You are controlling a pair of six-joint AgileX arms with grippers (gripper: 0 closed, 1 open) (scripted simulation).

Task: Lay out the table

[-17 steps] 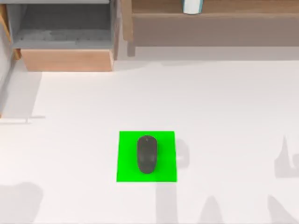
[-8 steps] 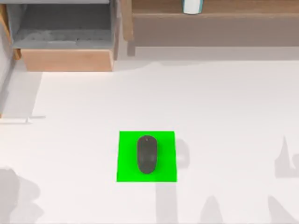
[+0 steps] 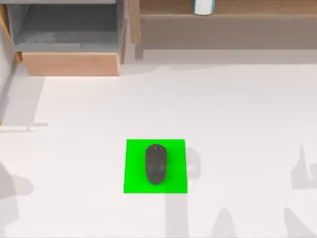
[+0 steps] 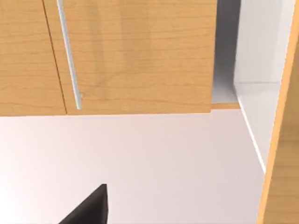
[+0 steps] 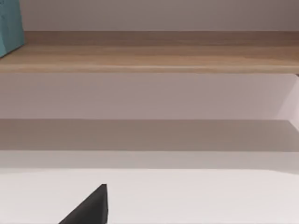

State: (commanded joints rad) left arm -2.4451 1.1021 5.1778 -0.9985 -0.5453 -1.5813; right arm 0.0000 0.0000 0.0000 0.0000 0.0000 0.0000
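A dark mouse (image 3: pixel 155 164) is seen lying on a green mat (image 3: pixel 133 183) on the table (image 3: pixel 237 114). A wooden drawer front (image 4: pixel 135 56) is faced by the left gripper (image 4: pixel 88 207), a shelf (image 5: pixel 149 56) by the right gripper (image 5: pixel 88 207); neither grip state can be told.

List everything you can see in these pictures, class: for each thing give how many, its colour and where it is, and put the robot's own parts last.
table: one, white, the broad surface under everything.
mat: one, bright green, square, lying flat on the table near the middle of its front part.
mouse: one, dark grey, resting on the mat.
drawer unit: one, tan wood with a grey inside, at the back left of the table, its drawer pulled open.
shelf: one, tan wood, along the back right.
box: one, pale teal, standing on the shelf.
handle: one, silver bar on a wooden front in the left wrist view.
left gripper: one dark finger tip, facing the wooden front.
right gripper: one dark finger tip, facing the shelf.
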